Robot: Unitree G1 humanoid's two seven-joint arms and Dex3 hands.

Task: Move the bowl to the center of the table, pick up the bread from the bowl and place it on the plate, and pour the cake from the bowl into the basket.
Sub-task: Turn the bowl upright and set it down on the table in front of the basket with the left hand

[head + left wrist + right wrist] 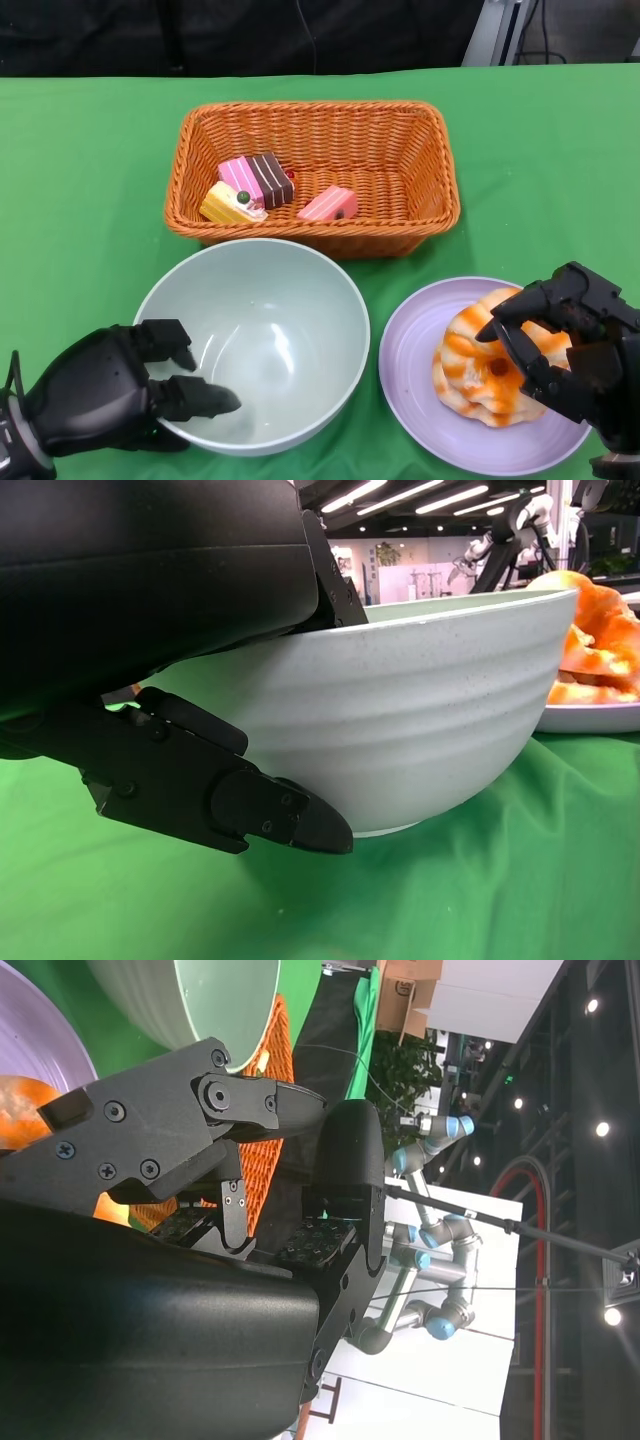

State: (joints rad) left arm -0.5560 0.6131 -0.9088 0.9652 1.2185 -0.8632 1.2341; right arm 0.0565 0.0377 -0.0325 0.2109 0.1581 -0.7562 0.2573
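Note:
The pale green bowl (335,275) stands empty on the green table, in front of the basket. My left hand (110,395) grips its near left rim, one finger lying inside and the others outside; the left wrist view shows a finger (220,790) against the bowl's wall (430,700). The orange-and-white bread (470,375) lies on the purple plate (410,350). My right hand (575,335) arches over the bread's right side with fingers closed, one fingertip at its top. Four cake pieces (255,180) lie in the wicker basket (440,185).
Behind the basket the green cloth runs to the table's far edge, with dark space beyond. Bowl and plate stand side by side with a narrow gap. The right wrist view shows the basket (270,1050), the bowl (190,990) and robot arms far off in the room.

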